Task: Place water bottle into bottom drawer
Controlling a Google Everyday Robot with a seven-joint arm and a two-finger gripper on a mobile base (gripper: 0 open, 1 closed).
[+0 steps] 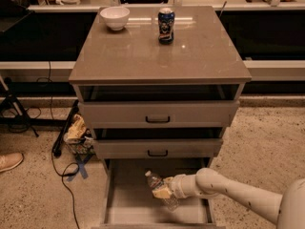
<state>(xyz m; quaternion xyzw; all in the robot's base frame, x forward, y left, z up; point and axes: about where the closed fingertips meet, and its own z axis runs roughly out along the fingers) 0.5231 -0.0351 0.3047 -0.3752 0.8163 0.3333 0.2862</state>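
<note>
The water bottle (156, 182) is clear with a white cap, tilted with its cap toward the upper left. My gripper (163, 191) is opening around the water bottle's middle inside the open bottom drawer (125, 202), just above the grey floor. The arm reaches in from the lower right. The bottle's lower end (171, 203) sticks out below the fingers.
A dark blue can (166, 25) and a white bowl (115, 17) stand on the cabinet top (190, 56). The two upper drawers (157, 118) are partly pulled out above the bottom one. A cable and a crumpled bag (76, 130) lie on the floor to the left.
</note>
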